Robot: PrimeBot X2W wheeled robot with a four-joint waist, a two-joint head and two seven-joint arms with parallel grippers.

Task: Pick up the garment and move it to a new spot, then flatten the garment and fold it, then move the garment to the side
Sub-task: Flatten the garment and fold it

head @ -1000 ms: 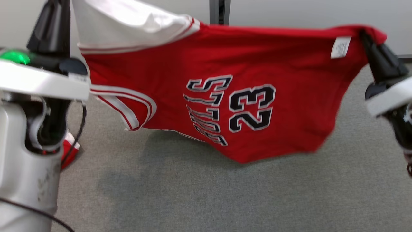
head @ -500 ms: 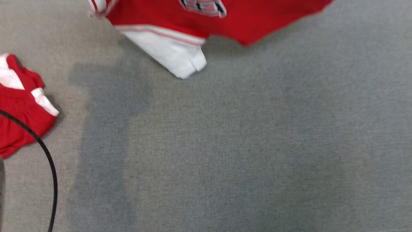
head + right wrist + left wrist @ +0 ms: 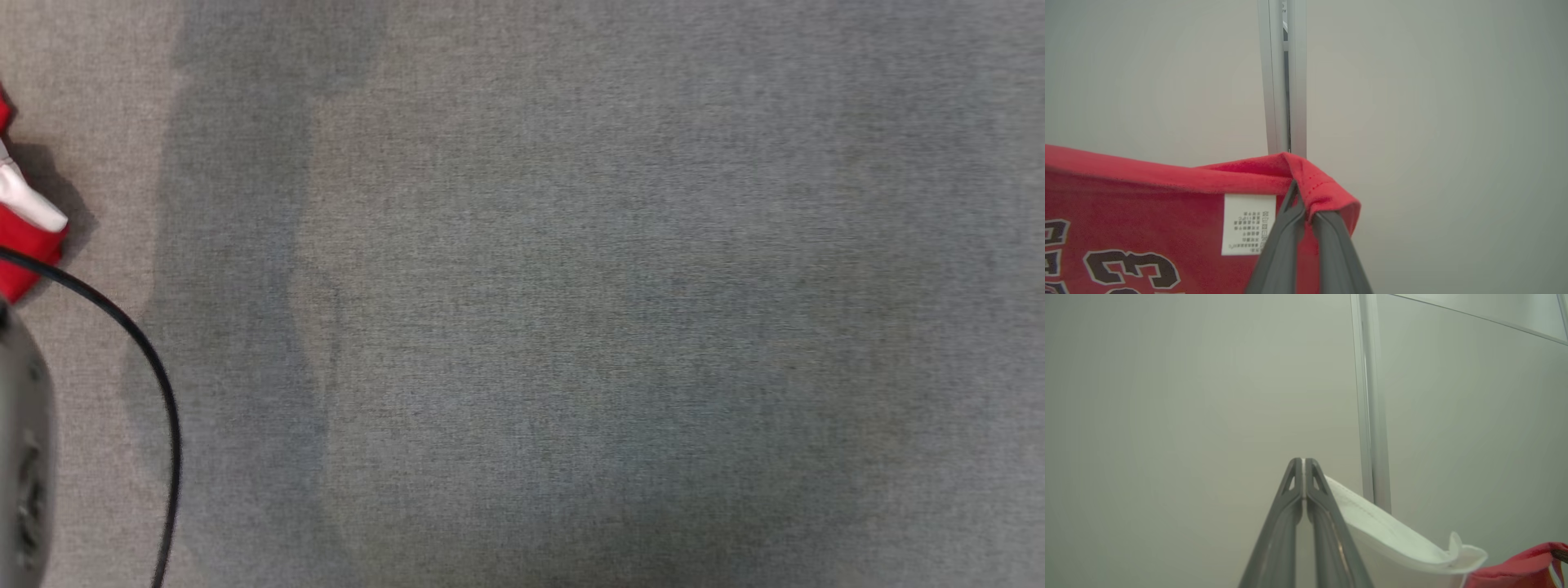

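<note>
left gripper [image 3: 1303, 460]: two long dark grey fingers, smooth and tapered with small triangular cut-outs near the tips, pressed together only at their ends. the white sleeve [image 3: 1392, 539] of the garment comes out against the right-hand finger, taut, with a stitched edge and a curled corner. the pincer is closed on that cloth. a strip of red knit lies just beyond the sleeve.

right gripper [image 3: 1299, 194]: fingers drawn together, clamped on the garment [image 3: 1147, 196] at its hemmed corner. the red fabric folds over the tips in a soft peak with a visible stitch line. the cloth is matte, slightly fuzzy, and hangs as a broad sheet to the left of the fingers. a white rectangular label [image 3: 1248, 224] with small dark print lies just beside the fingers. a black numeral [image 3: 1133, 267] edged in white sits lower.

behind both wrists: plain matte wall panels [image 3: 1167, 396] joined by a brushed metal post [image 3: 1282, 77].

head view: flat grey felt-like surface [image 3: 571, 294], fine woven grain, soft shadows. at the left edge, a crumpled red-and-white bundle [image 3: 20, 245], a thin black cable [image 3: 155, 384] curving downward, and a pale rounded housing [image 3: 20, 457].
</note>
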